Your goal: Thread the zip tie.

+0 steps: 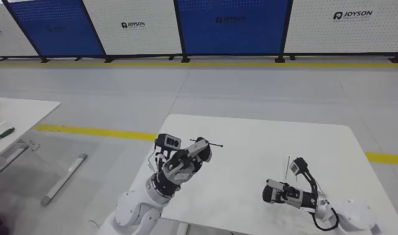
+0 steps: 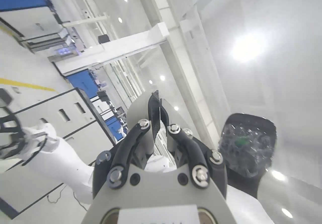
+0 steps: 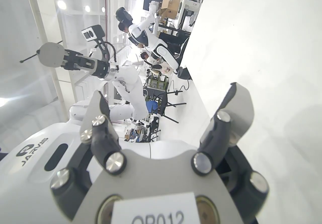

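Observation:
My left gripper (image 1: 202, 148) is held above the near left part of the white table (image 1: 261, 142), shut on a thin black zip tie (image 1: 214, 145). The tie's end pokes out past the fingertips toward the table's middle. In the left wrist view the pads (image 2: 154, 114) are pressed together with the tie's edge (image 2: 160, 109) between them. The right wrist view shows that left gripper (image 3: 51, 55) farther off, with the zip tie (image 3: 27, 59) sticking out on both sides. My right gripper (image 1: 268, 193) sits low over the near right of the table and is open (image 3: 166, 104) with nothing in it.
A thin dark strip (image 1: 288, 166) lies on the table just beyond the right arm; I cannot tell what it is. A second white table (image 1: 25, 114) stands to the far left. Blue and white partition panels (image 1: 230, 20) close off the back.

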### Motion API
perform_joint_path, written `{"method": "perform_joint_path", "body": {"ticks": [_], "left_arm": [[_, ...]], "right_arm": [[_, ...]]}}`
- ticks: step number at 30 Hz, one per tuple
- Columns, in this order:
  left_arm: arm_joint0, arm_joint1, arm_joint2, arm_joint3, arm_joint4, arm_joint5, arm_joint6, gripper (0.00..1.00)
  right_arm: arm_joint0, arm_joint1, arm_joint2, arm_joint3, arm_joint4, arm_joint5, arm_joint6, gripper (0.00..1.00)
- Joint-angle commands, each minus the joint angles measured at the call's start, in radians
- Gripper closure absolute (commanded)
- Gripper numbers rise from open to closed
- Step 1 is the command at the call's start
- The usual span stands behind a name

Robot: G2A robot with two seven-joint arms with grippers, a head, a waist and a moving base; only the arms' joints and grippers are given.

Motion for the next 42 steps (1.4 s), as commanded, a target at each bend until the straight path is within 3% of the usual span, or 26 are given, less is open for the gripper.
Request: {"method": "perform_joint_path", "body": {"ticks": [1, 8, 13, 17, 26, 31, 36, 39, 42], "left_arm": [[-0.006, -0.001, 0.012, 0.026, 0.03, 0.034, 0.029, 1.0], [-0.04, -0.006, 0.074, 0.18, 0.07, 0.094, 0.076, 1.0], [-0.077, -0.013, 0.138, 0.29, 0.148, 0.096, 0.122, 1.0], [-0.103, -0.022, 0.19, 0.36, 0.151, 0.119, 0.154, 1.0], [-0.103, -0.022, 0.19, 0.36, 0.151, 0.119, 0.154, 1.0], [-0.13, -0.025, 0.223, 0.421, 0.249, 0.153, 0.216, 1.0], [-0.151, -0.028, 0.232, 0.483, 0.233, 0.166, 0.214, 1.0], [-0.15, -0.027, 0.229, 0.493, 0.227, 0.154, 0.201, 1.0], [-0.147, -0.025, 0.224, 0.473, 0.226, 0.14, 0.188, 1.0]], "right_arm": [[0.0, 0.0, 0.0, 0.0, 0.0, 0.0, 0.0, 0.0], [0.0, 0.0, 0.0, 0.0, 0.0, 0.0, 0.0, 0.0], [0.0, 0.0, 0.0, 0.0, 0.0, 0.0, 0.0, 0.0], [0.0, 0.0, 0.0, 0.0, 0.0, 0.0, 0.0, 0.0], [0.0, 0.0, 0.0, 0.0, 0.0, 0.0, 0.0, 0.0], [0.0, 0.0, 0.0, 0.0, 0.0, 0.0, 0.0, 0.0], [0.0, 0.0, 0.0, 0.0, 0.0, 0.0, 0.0, 0.0], [0.0, 0.0, 0.0, 0.0, 0.0, 0.0, 0.0, 0.0], [0.0, 0.0, 0.0, 0.0, 0.0, 0.0, 0.0, 0.0]]}}
